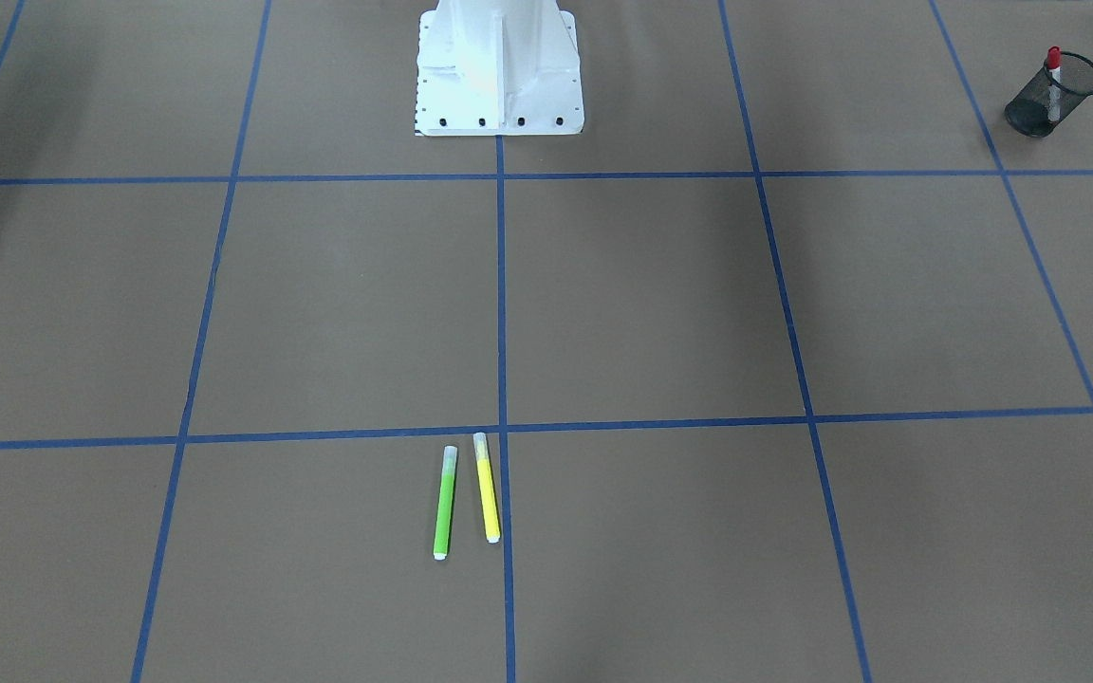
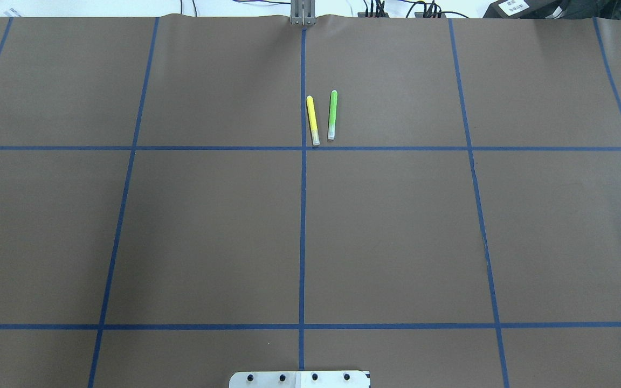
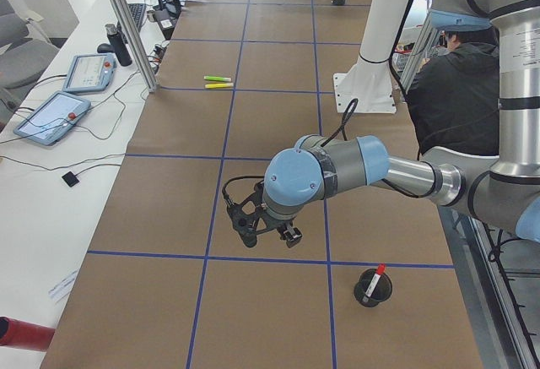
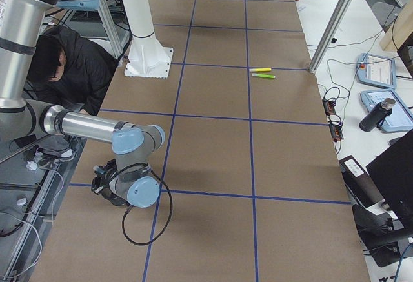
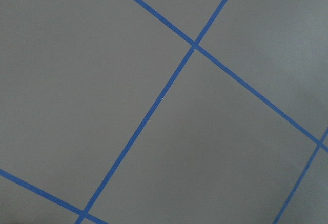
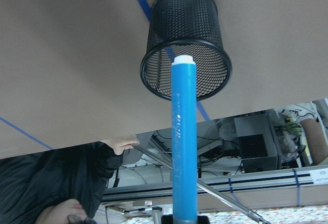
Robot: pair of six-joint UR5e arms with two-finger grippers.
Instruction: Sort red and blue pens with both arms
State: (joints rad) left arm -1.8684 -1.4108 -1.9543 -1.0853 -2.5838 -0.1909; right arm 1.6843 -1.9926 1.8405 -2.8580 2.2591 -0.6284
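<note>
The red pen [image 1: 1053, 81] stands upright in a black mesh cup [image 1: 1049, 100] at the table corner on my left side; it also shows as the red pen [image 3: 377, 274] in the exterior left view. My left gripper [image 3: 268, 238] hangs above the table a little away from that cup [image 3: 372, 289]; it is open. In the right wrist view the blue pen [image 6: 184, 131] sticks out from my right gripper [image 6: 184, 219], which is shut on it. Its white end hovers at the mouth of a second mesh cup [image 6: 185, 44].
A green highlighter [image 1: 445, 503] and a yellow highlighter [image 1: 487, 489] lie side by side on the brown table, near the far edge from the robot. The white robot base [image 1: 499, 66] stands at the middle of one long side of the table. A person in black [image 4: 61, 69] sits behind the robot.
</note>
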